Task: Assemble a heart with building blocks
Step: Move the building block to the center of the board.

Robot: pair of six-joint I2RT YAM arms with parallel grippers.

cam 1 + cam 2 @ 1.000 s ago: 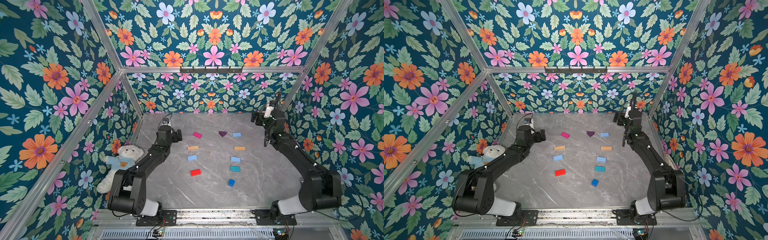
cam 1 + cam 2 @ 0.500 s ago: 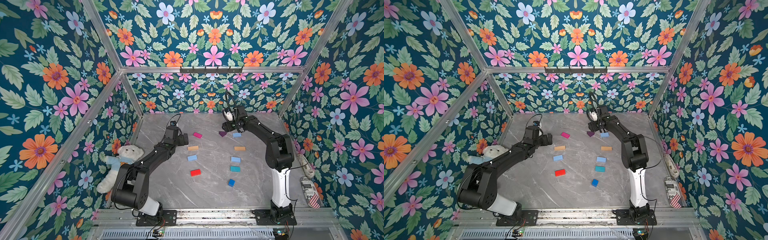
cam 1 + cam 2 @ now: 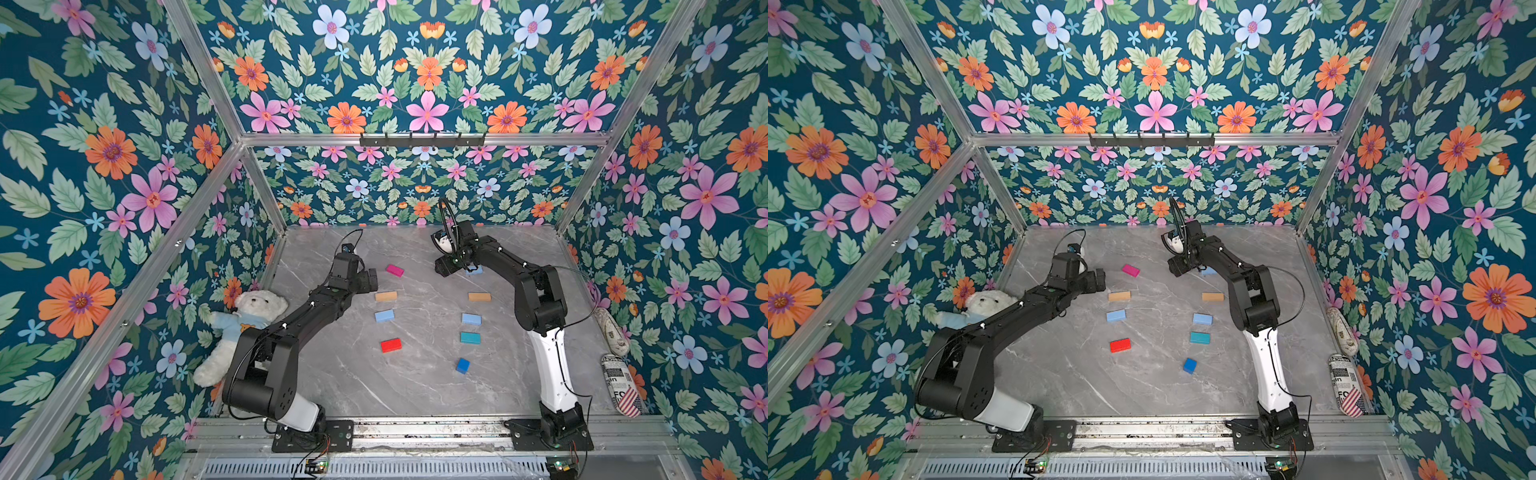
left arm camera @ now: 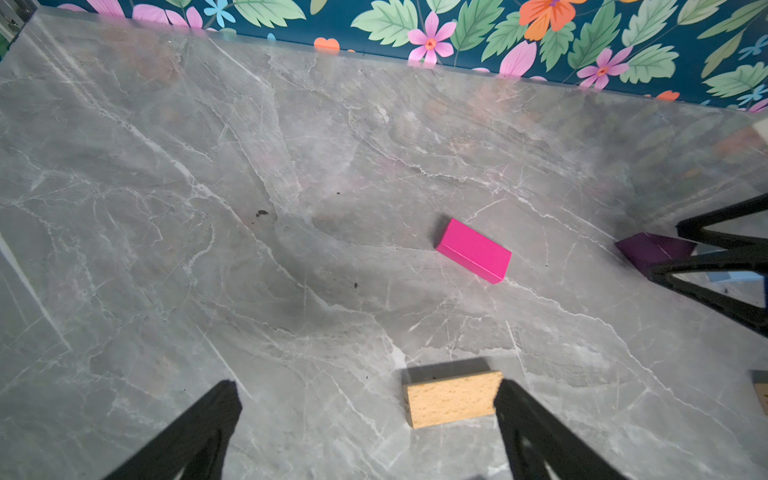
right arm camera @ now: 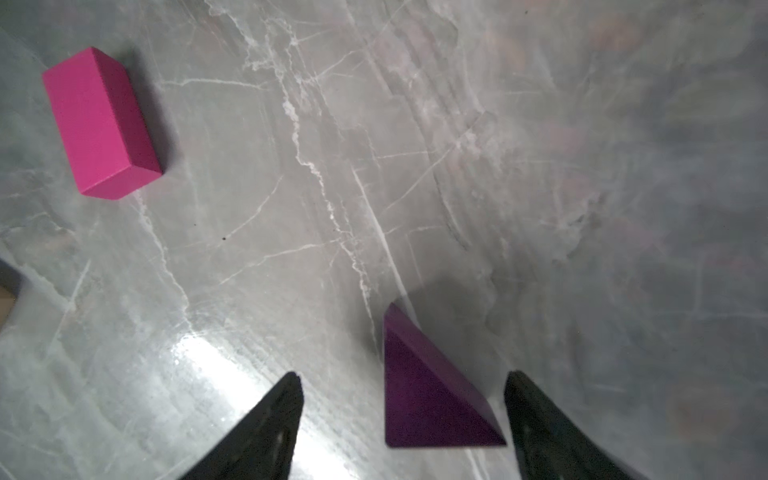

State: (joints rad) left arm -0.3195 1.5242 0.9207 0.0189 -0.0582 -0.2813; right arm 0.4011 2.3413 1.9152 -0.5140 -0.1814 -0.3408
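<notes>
The building blocks lie apart in a loose ring on the marble table [image 3: 415,386]; no joined heart shows. They include a magenta brick [image 3: 394,270], tan bricks [image 3: 386,296] [image 3: 479,296], light blue bricks [image 3: 384,315] [image 3: 471,318], a red brick [image 3: 390,345], a teal brick [image 3: 470,337] and a dark blue cube [image 3: 462,365]. My right gripper [image 5: 403,376] is open and low over the table, astride the purple wedge [image 5: 424,395], with a gap on one side. My left gripper [image 4: 365,384] is open, the tan brick [image 4: 451,399] beside one finger [image 4: 536,432].
A white teddy bear [image 3: 245,320] lies against the left wall beside my left arm. A shoe [image 3: 611,332] and a printed can [image 3: 621,384] lie along the right wall. Another light blue brick [image 3: 475,270] sits partly under my right arm. Floral walls close three sides.
My right arm swung from the back right corner to the back middle, came down over the purple wedge and narrowed its jaws. My left gripper moved a little toward the tan brick.
</notes>
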